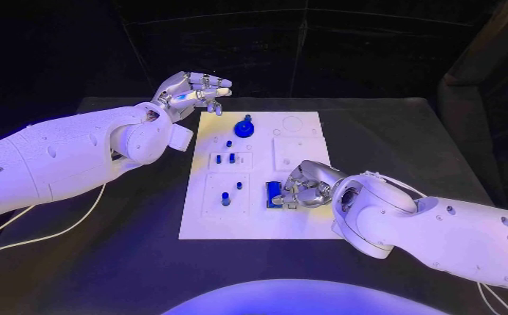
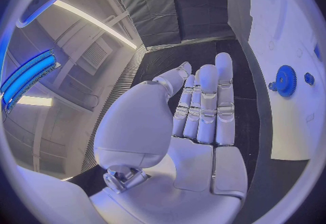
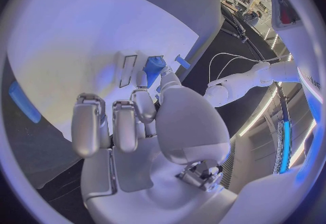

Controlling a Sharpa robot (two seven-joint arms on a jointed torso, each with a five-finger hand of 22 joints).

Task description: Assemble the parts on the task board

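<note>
The white task board (image 1: 302, 221) lies mid-table. A blue gear (image 1: 244, 128) stands near its far edge, and several small blue pegs (image 1: 225, 198) stand in recesses on its left half. My right hand (image 1: 304, 186) hovers over the board's near right part. Its thumb and one finger are closed above a blue block (image 1: 274, 193) that sits on the board. In the right wrist view the block (image 3: 154, 65) shows beyond those fingertips, beside a narrow slot (image 3: 127, 70). My left hand (image 1: 194, 94) hovers above the board's far left corner with nothing in it. In the left wrist view its fingers (image 2: 206, 105) lie straight, with the gear (image 2: 285, 80) off to one side.
A white cable (image 1: 59, 233) trails over the black table under my left arm. Bare table runs along both long sides of the board and in front of it. The right half of the board (image 1: 296, 139) carries faint outlined recesses.
</note>
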